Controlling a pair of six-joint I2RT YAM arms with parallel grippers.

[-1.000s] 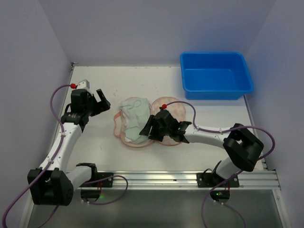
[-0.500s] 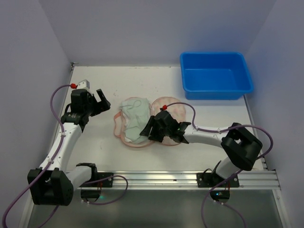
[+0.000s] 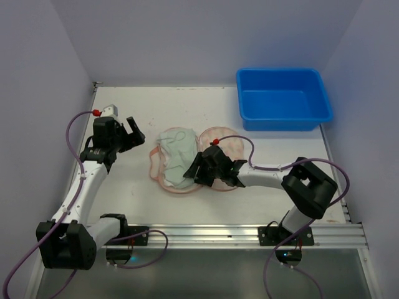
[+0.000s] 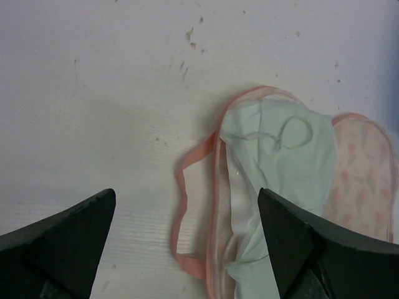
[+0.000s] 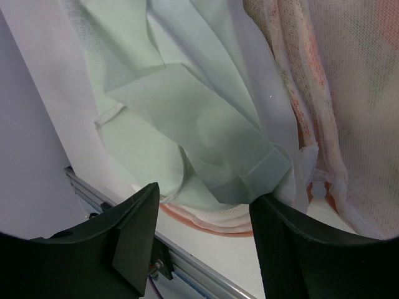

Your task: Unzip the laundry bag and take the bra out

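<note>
The laundry bag (image 3: pixel 232 146) lies unzipped and spread flat mid-table, its pink strap (image 4: pixel 180 187) looping off to the left. The pale green bra (image 3: pixel 177 156) rests crumpled on the bag's left half. My right gripper (image 3: pixel 192 169) is low over the bag's middle, pointing left. Its jaws stand apart around the bra's folded lower edge (image 5: pixel 206 143), and the fold touches one finger. My left gripper (image 3: pixel 135 129) hangs wide open to the left of the bag with nothing in it. In the left wrist view, the bra (image 4: pixel 287 156) and bag (image 4: pixel 365 174) sit ahead of the left gripper (image 4: pixel 187 194).
A blue plastic tub (image 3: pixel 283 99) stands at the back right corner. The metal rail (image 3: pixel 249 233) with both arm bases runs along the near edge. Walls close in on the left, back and right.
The right arm's elbow has swung left and nearer the bag, and its gripper has sunk slightly over the bra. The left arm, bag and bra have not visibly moved.
</note>
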